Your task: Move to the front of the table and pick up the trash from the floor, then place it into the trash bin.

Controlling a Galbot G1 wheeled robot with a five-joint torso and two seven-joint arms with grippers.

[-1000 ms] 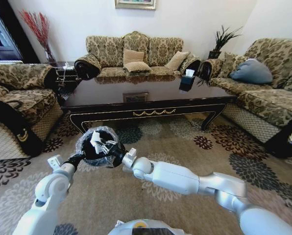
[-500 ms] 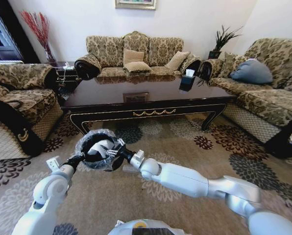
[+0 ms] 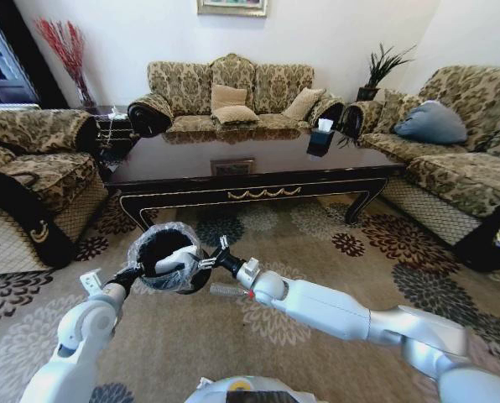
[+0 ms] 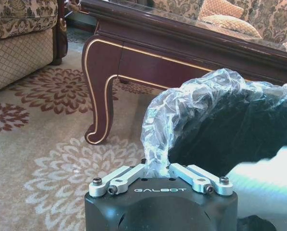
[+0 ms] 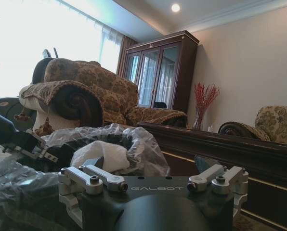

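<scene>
While white trash (image 3: 176,256) lies in bin (image 3: 163,256) — right end effector (image 3: 210,262) alongside

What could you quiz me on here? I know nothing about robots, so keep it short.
1. True or false: the right gripper is clamped on the rim of the trash bin.
2. What lies inside the bin? A. a crumpled white paper B. a cushion C. a tissue box
3. Fill in: the ___ gripper pinches the bin's plastic-lined rim.

Key:
1. False. It is open at the bin's mouth.
2. A. The crumpled white paper lies inside.
3. Left. The left gripper is shut on the rim.
</scene>
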